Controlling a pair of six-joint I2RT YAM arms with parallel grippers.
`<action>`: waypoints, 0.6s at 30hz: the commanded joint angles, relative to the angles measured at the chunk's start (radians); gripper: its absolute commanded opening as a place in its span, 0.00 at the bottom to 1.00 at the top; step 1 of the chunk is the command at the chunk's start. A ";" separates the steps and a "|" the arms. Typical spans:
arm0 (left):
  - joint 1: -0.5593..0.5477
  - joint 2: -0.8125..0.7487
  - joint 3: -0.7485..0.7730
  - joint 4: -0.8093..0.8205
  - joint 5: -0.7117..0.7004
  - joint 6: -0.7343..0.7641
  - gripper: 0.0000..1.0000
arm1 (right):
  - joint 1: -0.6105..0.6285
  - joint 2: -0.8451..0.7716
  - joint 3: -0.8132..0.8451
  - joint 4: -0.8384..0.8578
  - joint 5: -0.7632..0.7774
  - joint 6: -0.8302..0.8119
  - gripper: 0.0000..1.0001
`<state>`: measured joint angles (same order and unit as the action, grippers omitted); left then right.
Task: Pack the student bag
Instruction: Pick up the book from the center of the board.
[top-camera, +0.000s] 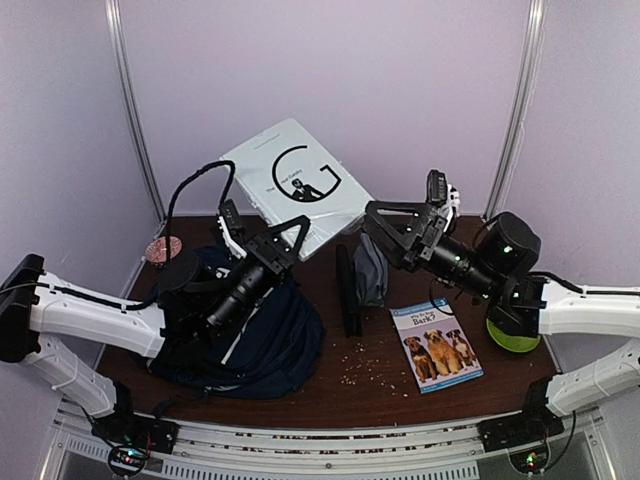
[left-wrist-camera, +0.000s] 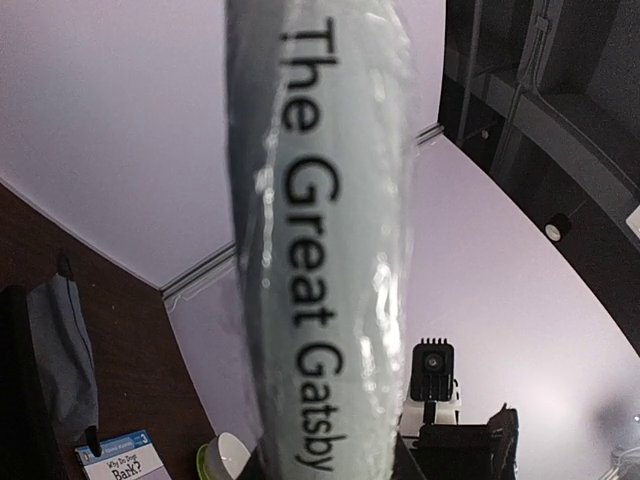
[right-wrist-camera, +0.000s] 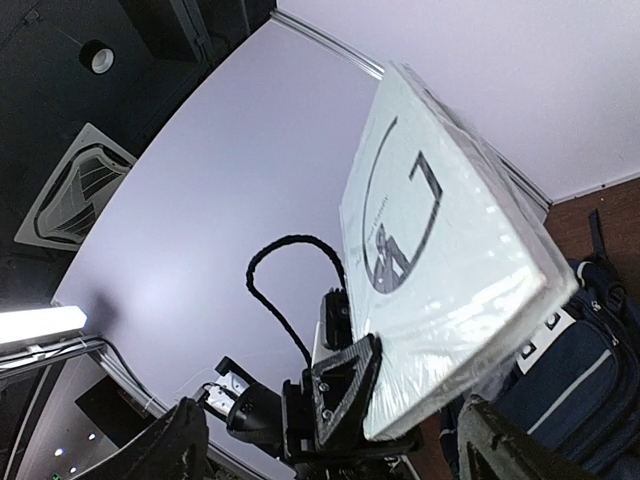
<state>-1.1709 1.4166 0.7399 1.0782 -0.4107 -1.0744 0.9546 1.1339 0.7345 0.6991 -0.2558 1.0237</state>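
The left gripper (top-camera: 288, 240) has its jaws pinching the slick book (top-camera: 292, 175) by one edge while the right gripper (top-camera: 379, 232) gapes empty at its 3 o'clock, so it could slip past the student bag (top-camera: 275, 345).

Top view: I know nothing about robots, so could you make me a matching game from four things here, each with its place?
Things:
1. Gatsby book
2. dog book
3. student bag
4. grey pouch

Places:
A. flat on the table, right side
B. on the table's left side
C. held up by the left gripper
D. mid-table

Pairs: 1-C, 2-A, 3-B, 4-D
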 joint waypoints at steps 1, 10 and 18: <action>0.002 -0.079 -0.005 0.211 0.033 -0.032 0.00 | 0.009 0.107 0.101 0.052 -0.032 0.044 0.83; -0.001 -0.215 -0.080 0.142 -0.030 0.051 0.00 | 0.044 0.159 0.093 0.089 -0.006 0.055 0.81; -0.006 -0.209 -0.060 0.142 0.002 0.061 0.00 | 0.061 0.208 0.113 0.091 0.002 0.076 0.82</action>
<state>-1.1687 1.2091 0.6415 1.0775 -0.4610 -1.0576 1.0088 1.3087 0.8330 0.7723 -0.2642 1.0836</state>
